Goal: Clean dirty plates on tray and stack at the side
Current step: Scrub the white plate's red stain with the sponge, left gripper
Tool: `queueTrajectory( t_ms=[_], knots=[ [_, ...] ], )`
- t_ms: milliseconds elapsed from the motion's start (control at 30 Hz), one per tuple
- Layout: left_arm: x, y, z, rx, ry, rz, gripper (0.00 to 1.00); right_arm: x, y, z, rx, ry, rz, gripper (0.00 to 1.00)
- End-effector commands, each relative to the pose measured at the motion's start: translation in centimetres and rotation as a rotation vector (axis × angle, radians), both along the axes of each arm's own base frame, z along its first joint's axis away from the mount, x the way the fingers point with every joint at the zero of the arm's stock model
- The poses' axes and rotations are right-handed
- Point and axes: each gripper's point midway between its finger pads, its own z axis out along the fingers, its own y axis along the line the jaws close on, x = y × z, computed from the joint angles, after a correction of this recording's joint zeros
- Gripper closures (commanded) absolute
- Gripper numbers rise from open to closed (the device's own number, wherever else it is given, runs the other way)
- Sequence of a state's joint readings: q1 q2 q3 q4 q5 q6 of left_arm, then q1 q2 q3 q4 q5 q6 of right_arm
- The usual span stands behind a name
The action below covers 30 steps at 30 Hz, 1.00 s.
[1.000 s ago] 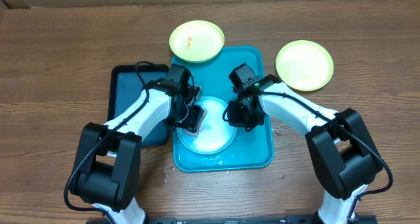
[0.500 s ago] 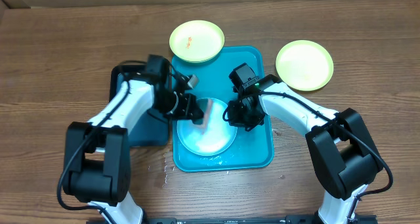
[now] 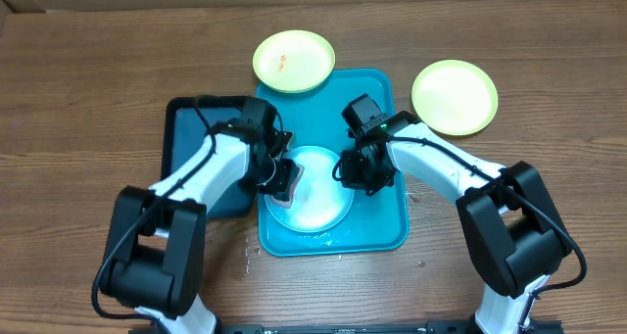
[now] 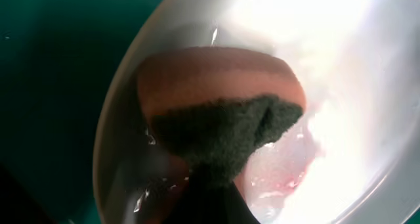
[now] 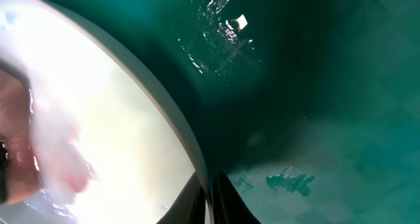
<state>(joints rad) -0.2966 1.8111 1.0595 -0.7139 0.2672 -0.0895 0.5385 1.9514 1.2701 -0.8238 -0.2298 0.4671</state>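
A light blue plate (image 3: 318, 199) lies in the teal tray (image 3: 384, 226), wet and faintly pink. My left gripper (image 3: 279, 177) is shut on a sponge (image 3: 285, 184) that presses on the plate's left part. In the left wrist view the sponge (image 4: 216, 99) is orange with a dark green scouring face, and the plate (image 4: 348, 60) shows pink streaks. My right gripper (image 3: 351, 174) is shut on the plate's right rim (image 5: 187, 135), with a finger on each side of the rim. A yellow plate (image 3: 294, 61) with an orange smear rests on the tray's far edge. Another yellow plate (image 3: 454, 97) lies on the table at the right.
A dark navy tray (image 3: 191, 128) lies left of the teal tray, under my left arm. Water drops (image 3: 245, 261) wet the table by the teal tray's near left corner. Water also pools on the teal tray floor (image 5: 295, 181).
My left gripper swept the sponge toward the plate's middle and then back to its left part. The right gripper kept its hold on the rim without moving.
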Motion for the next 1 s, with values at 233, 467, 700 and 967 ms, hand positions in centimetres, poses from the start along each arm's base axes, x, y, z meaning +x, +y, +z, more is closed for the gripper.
queueTrajectory(
  t_ms=[233,467,700,967],
  knots=[
    [-1.8,-6.6,3.0,-0.390,0.105,-0.055,0.96,-0.1,0.3,-0.1,0.008,-0.001,0.009,0.92],
    [3.0,-4.0,8.1,-0.379,-0.009,0.005,0.96,-0.1,0.3,-0.1,0.007,0.000,0.009,0.92],
    [2.5,-0.1,9.2,-0.112,-0.071,0.040,0.96,-0.1,0.3,-0.1,0.008,-0.001,0.009,0.92],
    [-0.7,0.2,4.0,0.003,0.016,0.032,0.96,0.0,0.4,-0.1,0.010,-0.004,0.009,0.92]
  ],
)
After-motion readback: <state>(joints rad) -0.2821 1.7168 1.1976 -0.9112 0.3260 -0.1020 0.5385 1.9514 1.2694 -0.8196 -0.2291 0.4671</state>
